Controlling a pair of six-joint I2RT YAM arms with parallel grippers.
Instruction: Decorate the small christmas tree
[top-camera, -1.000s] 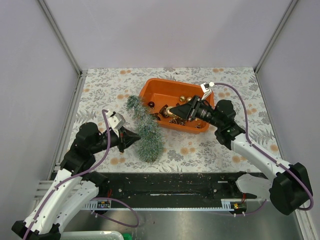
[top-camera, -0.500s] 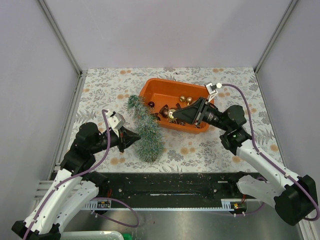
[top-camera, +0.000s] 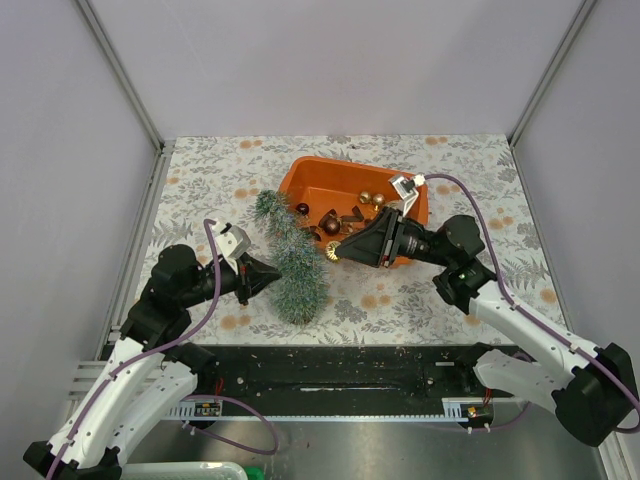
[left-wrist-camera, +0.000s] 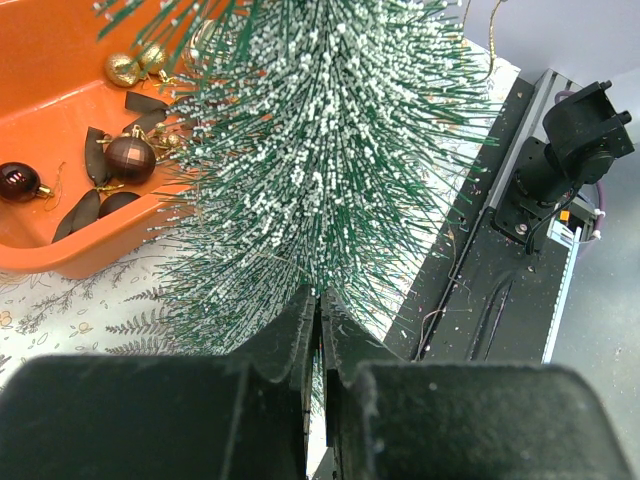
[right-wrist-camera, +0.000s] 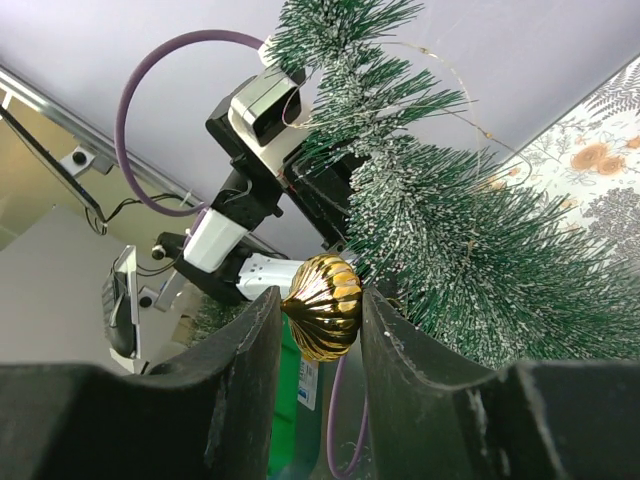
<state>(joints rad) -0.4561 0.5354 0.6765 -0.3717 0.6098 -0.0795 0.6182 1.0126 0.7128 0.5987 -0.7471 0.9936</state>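
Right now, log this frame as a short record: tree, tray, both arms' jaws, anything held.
tree: small christmas tree standing on the patterned table, beside the orange tray
tray contents: gold baubles, dark red baubles
left jaws: shut, tips in the tree's needles; grip unclear
right jaws: shut on a ribbed gold bauble, held close to the tree

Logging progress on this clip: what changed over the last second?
The right gripper, shut on a gold bauble, moved up and toward the front of the table. The left gripper stayed shut on the tree's needles; tree and tray did not move.
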